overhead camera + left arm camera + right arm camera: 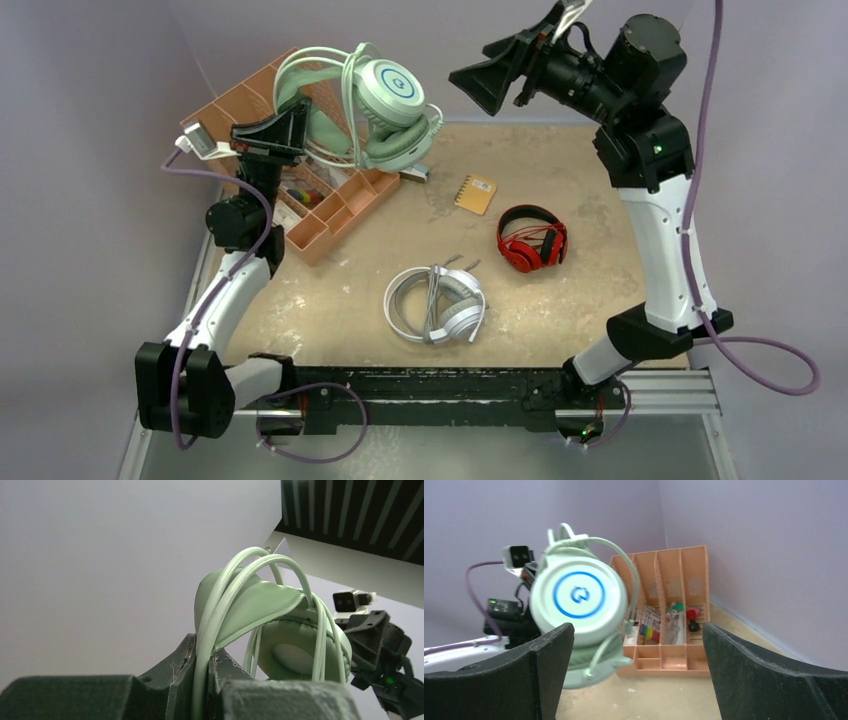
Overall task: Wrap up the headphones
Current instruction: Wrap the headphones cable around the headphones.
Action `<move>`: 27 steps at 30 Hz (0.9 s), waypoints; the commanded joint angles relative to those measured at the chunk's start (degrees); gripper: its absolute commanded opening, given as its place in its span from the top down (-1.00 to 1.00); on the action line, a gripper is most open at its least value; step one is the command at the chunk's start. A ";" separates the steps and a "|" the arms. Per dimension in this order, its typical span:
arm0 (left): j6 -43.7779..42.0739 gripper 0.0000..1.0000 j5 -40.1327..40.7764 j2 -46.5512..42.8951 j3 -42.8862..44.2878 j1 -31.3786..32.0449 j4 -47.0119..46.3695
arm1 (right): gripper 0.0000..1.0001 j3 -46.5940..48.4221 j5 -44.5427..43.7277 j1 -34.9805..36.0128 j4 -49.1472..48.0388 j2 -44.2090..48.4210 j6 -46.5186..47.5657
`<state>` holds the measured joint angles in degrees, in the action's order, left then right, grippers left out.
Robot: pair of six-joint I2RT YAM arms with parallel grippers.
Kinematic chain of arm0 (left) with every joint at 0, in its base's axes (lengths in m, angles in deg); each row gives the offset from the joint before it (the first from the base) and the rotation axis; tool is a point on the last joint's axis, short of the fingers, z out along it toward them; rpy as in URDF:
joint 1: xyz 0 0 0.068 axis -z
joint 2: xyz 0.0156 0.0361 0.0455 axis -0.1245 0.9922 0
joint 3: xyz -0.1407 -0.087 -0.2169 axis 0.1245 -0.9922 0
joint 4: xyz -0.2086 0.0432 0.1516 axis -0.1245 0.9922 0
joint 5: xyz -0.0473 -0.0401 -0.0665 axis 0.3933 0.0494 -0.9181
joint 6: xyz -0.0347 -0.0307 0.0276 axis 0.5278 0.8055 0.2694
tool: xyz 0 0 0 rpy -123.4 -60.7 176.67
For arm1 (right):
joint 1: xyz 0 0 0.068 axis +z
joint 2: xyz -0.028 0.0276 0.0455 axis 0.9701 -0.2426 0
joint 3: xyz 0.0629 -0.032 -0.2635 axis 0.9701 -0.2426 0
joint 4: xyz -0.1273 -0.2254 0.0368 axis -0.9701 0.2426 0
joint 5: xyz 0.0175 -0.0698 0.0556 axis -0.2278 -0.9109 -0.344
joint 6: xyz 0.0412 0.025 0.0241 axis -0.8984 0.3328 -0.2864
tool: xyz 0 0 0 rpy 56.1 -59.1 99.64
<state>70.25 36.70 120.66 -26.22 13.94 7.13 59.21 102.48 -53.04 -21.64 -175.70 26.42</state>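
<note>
Headphones [392,90], mint, in left gripper [201,652] — one earcup [400,150] half-hidden.

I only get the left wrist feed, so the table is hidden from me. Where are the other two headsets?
Observer: The white headset lies on the table near the front middle.
Operator: And the red one?
Observer: The red and black headset lies right of it, farther back.
Operator: Is the right gripper busy?
Observer: No, the right gripper is open, facing the mint headset.
</note>
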 commanded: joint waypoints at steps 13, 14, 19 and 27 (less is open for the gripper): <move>-5.15 1.00 -4.12 3.34 -3.98 -0.12 -16.17 | -0.98 -4.30 -8.68 12.35 1.40 -0.83 8.21; -5.30 1.00 -4.76 3.06 -4.30 -0.17 -16.28 | -0.98 -4.98 -9.33 12.33 0.40 -0.40 6.13; -5.97 1.00 -6.37 1.89 -4.91 -0.11 -14.33 | -0.97 -3.66 -10.25 12.30 -3.44 -0.49 -2.17; -5.35 1.00 -8.15 1.49 -4.97 0.06 -13.05 | -0.98 -0.37 -7.68 12.55 -7.11 -5.21 -6.93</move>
<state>63.82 27.70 124.57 -31.84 13.94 -1.24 54.70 94.02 -40.65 -24.57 -178.59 23.25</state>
